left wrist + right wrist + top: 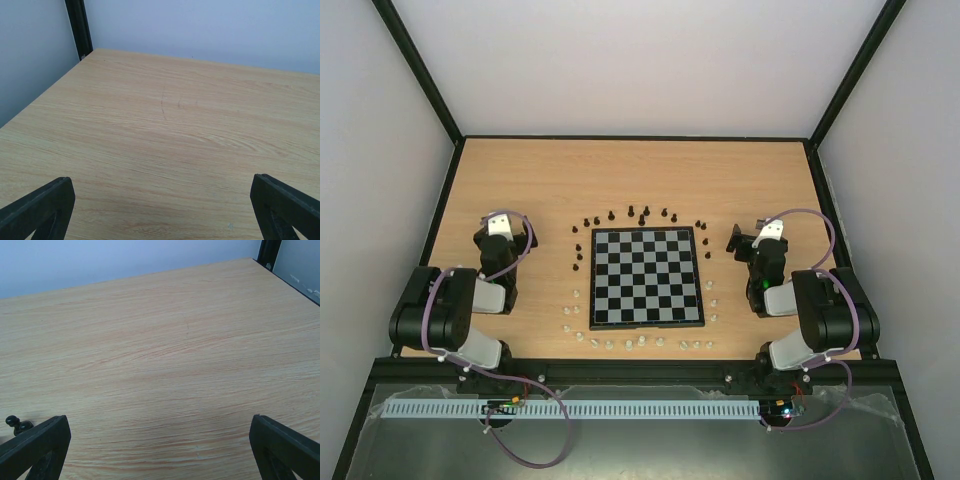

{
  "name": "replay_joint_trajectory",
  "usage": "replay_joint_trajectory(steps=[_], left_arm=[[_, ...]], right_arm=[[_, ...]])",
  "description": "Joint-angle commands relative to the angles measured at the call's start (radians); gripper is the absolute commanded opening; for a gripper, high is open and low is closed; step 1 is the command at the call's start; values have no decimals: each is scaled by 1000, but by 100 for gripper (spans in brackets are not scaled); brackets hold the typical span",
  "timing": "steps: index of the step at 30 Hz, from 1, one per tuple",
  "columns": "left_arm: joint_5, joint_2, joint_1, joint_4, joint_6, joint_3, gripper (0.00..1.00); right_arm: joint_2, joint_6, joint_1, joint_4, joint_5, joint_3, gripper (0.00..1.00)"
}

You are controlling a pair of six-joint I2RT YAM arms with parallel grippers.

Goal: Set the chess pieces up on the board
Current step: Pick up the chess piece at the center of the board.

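Observation:
The board lies in the middle of the table with no pieces on it. Several tiny black chess pieces stand in an arc around its far side and both upper flanks. My left gripper is open and empty, well left of the board. My right gripper is open and empty, just right of the board's far corner. One black piece shows at the left edge of the right wrist view beside my left fingertip. The left wrist view shows only bare wood between the fingertips.
Tiny white translucent pieces lie in an arc around the board's near side and lower flanks. Black frame posts and pale walls bound the wooden table. A white cable rail runs along the near edge.

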State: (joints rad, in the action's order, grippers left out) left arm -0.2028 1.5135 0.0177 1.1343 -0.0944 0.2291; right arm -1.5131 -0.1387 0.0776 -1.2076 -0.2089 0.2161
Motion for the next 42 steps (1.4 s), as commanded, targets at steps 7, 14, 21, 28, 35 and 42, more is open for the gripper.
replay_joint_trajectory(steps=[7,14,21,28,35,42], left_arm=[[-4,7,2,67,5,12,99],[-5,8,3,79,8,13,99],[-77,-76,24,-117,7,94,99],[-104,-208,28,-515,-83,277,99],[-10,-324,81,-822,-171,460,99],[166,-433,100,-1049,-414,558,99]], right_arm=[[-2,4,-6,-22,-5,11,99],[-2,4,-8,-27,-7,12,99],[59,30,-9,-49,46,-23,98],[240,-33,-2,445,-12,145,99],[456,-250,9,889,71,352,99],[514,-332,25,1185,472,592,99]])
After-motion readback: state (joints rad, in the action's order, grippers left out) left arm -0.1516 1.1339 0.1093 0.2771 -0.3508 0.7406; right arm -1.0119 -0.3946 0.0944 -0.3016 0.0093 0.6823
